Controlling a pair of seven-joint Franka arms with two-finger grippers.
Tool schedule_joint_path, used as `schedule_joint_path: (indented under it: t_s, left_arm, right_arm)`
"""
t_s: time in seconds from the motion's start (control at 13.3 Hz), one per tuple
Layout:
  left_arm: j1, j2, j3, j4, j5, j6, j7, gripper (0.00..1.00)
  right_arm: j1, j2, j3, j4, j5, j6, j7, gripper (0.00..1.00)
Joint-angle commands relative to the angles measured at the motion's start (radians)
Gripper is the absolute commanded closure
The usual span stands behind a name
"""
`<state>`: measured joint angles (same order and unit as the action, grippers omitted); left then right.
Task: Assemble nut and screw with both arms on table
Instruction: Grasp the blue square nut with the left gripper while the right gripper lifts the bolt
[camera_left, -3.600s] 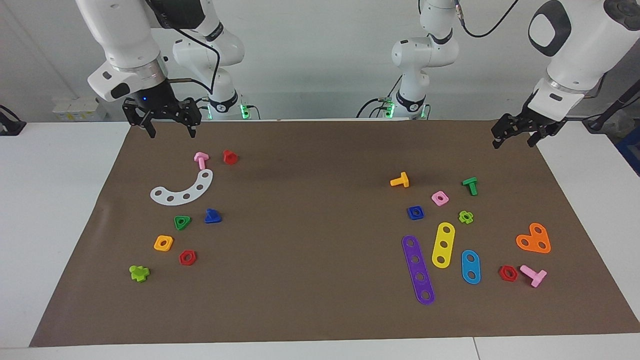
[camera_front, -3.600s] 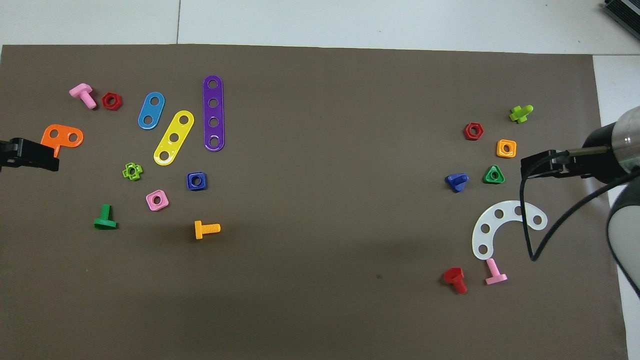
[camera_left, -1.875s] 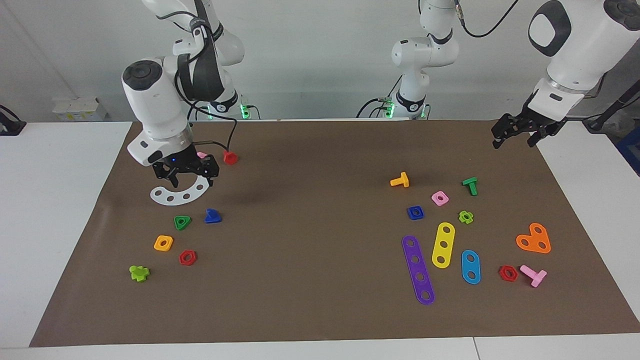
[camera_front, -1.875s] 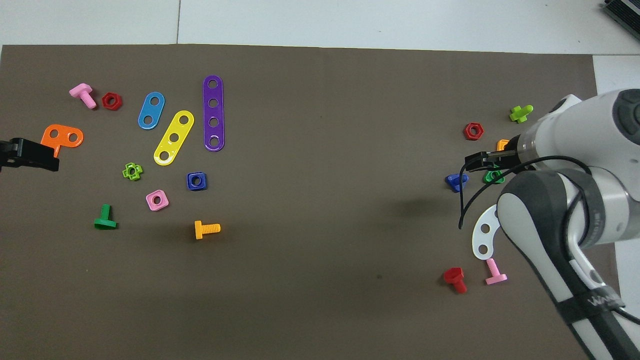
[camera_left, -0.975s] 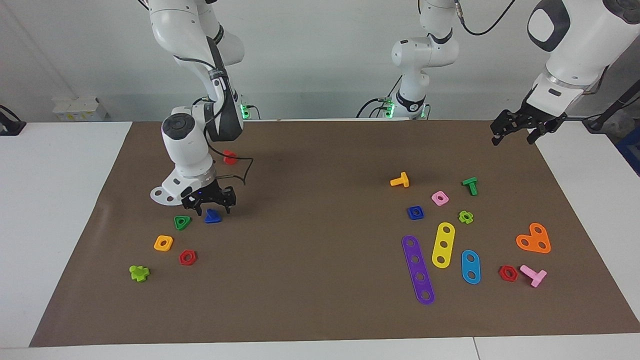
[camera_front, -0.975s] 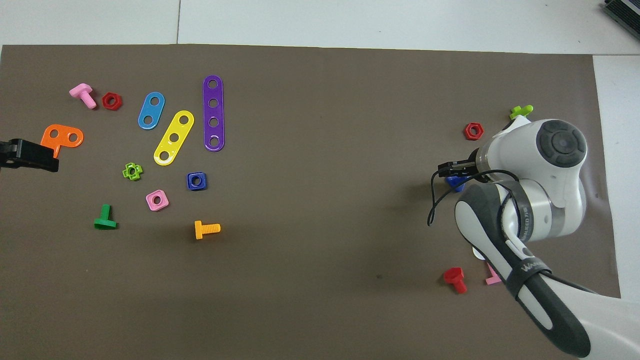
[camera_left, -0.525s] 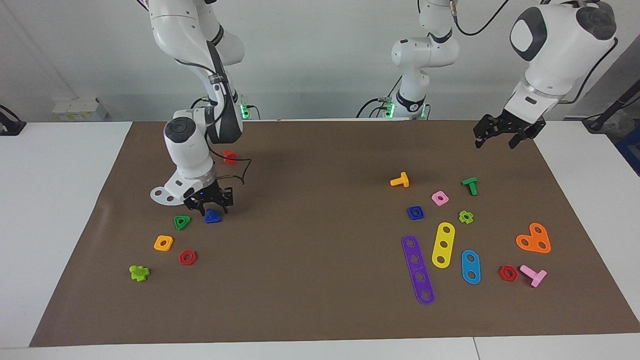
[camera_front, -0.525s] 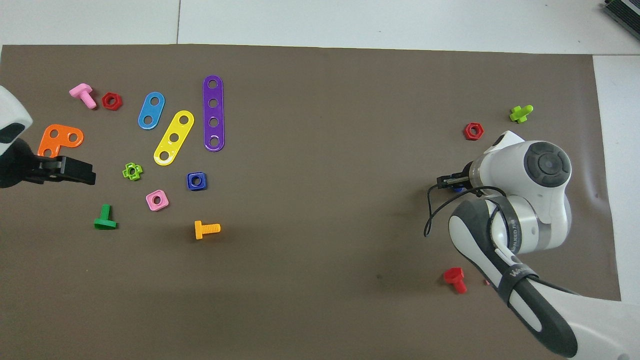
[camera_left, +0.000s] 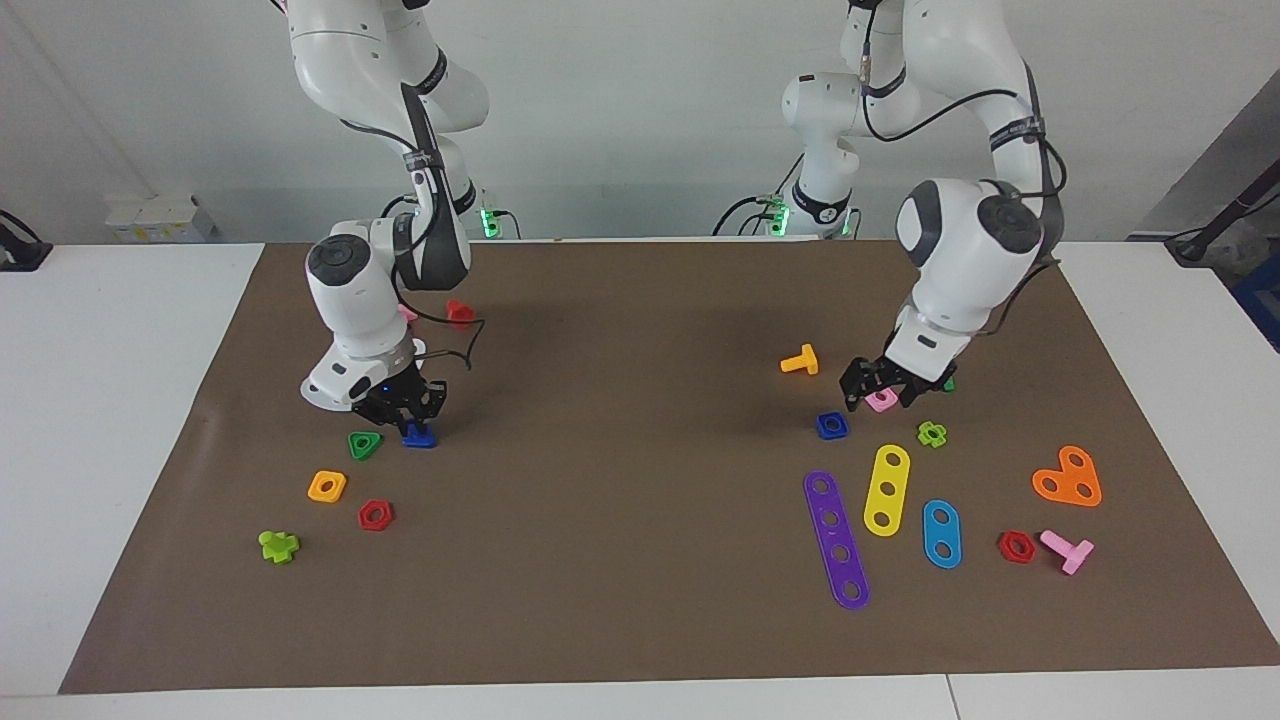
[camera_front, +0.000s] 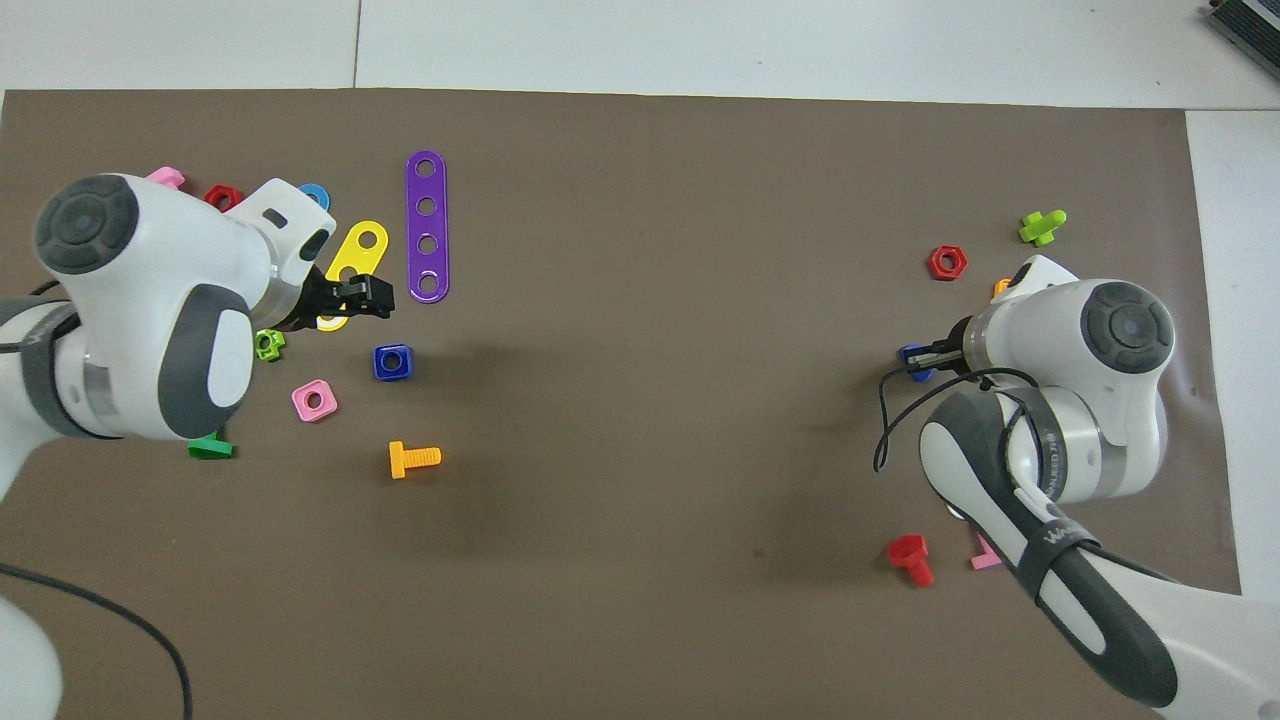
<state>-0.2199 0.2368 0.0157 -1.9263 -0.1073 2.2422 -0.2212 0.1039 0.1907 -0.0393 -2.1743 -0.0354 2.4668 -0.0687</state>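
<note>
The dark-blue screw (camera_left: 420, 438) lies on the brown mat (camera_left: 640, 500) toward the right arm's end of the table. My right gripper (camera_left: 408, 418) is low, right on top of it. In the overhead view the right gripper (camera_front: 922, 362) covers most of the screw (camera_front: 910, 352). The dark-blue square nut (camera_left: 831, 426) lies flat toward the left arm's end and also shows in the overhead view (camera_front: 393, 362). My left gripper (camera_left: 878, 395) is open and empty, over the yellow strip beside the blue nut. In the overhead view the left gripper (camera_front: 375, 293) is above the yellow strip.
A pink square nut (camera_front: 314, 400), an orange screw (camera_left: 800, 360), a yellow strip (camera_left: 886, 489) and a purple strip (camera_left: 836, 540) lie around the blue nut. A green triangular nut (camera_left: 364, 444), an orange-yellow nut (camera_left: 327, 486) and a red hex nut (camera_left: 375, 515) lie by the screw.
My right gripper came from the mat's edge down onto the blue screw. In the last half second my left arm swung in from the mat's corner and dropped over the yellow strip.
</note>
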Motion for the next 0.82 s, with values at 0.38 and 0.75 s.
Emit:
schedule_joint_path:
  t_s: [0.38, 0.75]
  left_arm:
    - [-0.052, 0.085, 0.026, -0.017, 0.096, 0.015, -0.044, 0.21]
    - [-0.058, 0.072, 0.024, -0.045, 0.120, -0.041, -0.091, 0.27]
  right_arm:
    - [0.008, -0.011, 0.006, -0.021, 0.026, 0.035, -0.023, 1.00]
    - [0.193, -0.007, 0.009, 0.034, 0.026, 0.035, 0.304, 1.00]
